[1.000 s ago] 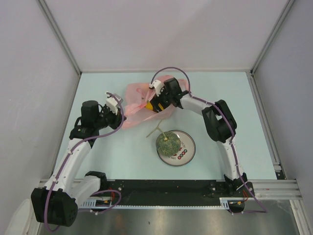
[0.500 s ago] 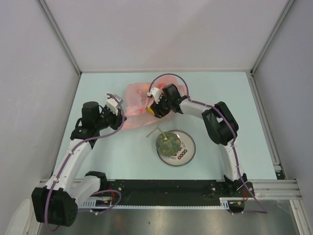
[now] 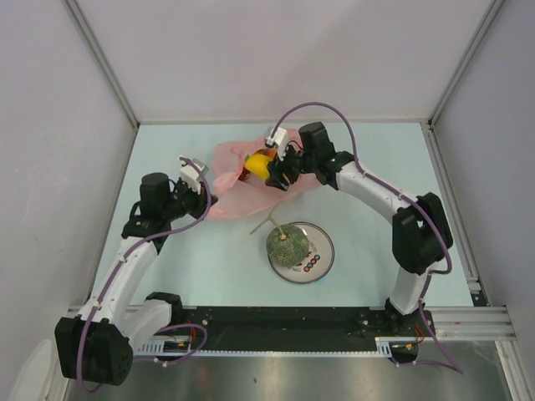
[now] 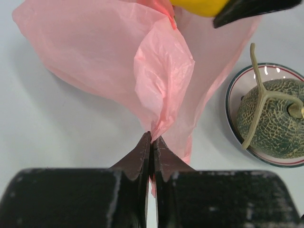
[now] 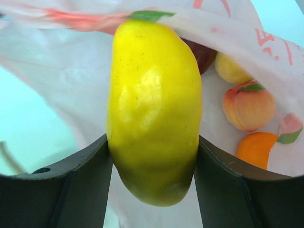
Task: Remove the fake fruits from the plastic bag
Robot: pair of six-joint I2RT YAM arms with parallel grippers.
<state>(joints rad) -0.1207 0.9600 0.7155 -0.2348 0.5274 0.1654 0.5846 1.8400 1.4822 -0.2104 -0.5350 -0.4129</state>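
- Smooth yellow oval (image 5: 152,104) pinched in right claw (image 5: 152,142) above translucent pink bag (image 4: 95,52).
- Left claw (image 4: 152,142) nips a bag fold.
- Bag holds peach (image 5: 248,108), orange ball (image 5: 256,148); melon (image 4: 275,118) on plate (image 3: 322,246).

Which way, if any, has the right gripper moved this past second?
Yes. In the top view the right gripper, clamping the yellow fruit, has shifted farther from the plate, up the picture.

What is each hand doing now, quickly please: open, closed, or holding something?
Left hand: closed, pinching a fold of the pink plastic bag.
Right hand: closed, holding the yellow fruit.
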